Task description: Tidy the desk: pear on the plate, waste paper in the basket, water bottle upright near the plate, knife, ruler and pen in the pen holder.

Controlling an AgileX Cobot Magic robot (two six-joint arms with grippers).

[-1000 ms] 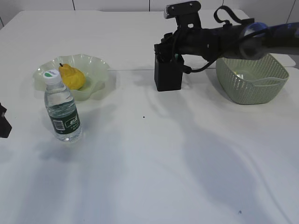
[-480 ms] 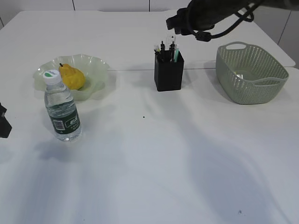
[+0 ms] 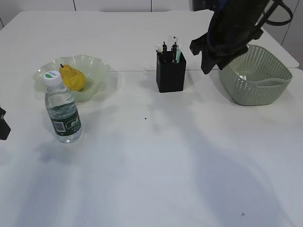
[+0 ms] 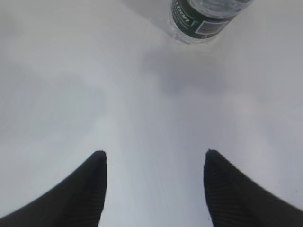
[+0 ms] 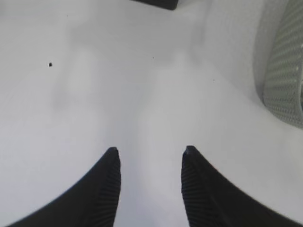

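Withdrawing: right arm, which a second ago lay across the pen holder [image 3: 171,72] and half a second ago was above it, now hangs to the holder's right, between it and the basket [image 3: 255,75].
Change: pen holder is uncovered again; several thin items stand upright in it, one with a green-white tip. Which is knife, ruler or pen I cannot tell at this size.
Meaning (judged): the stationery drop looks finished, and the whole tidy-up appears at or near its end.
Pear [image 3: 72,78]: on the plate [image 3: 97,64], far left of the pen holder.
Water bottle [image 3: 63,109]: upright, just in front of the plate, as before.
Waste paper: something pale shows inside the basket; not clear enough to name.
Right tool [image 5: 150,158]: jaws partly apart, nothing between them, bare tabletop [image 3: 156,156] beneath; pen holder's base at the top edge of its view.
Left tool [image 4: 154,161]: jaws wide apart, empty, well above the tabletop, bottle base ahead of it.
Arm pose: right arm bent downward, wrist dark and blurred; left barely visible at the left frame edge.
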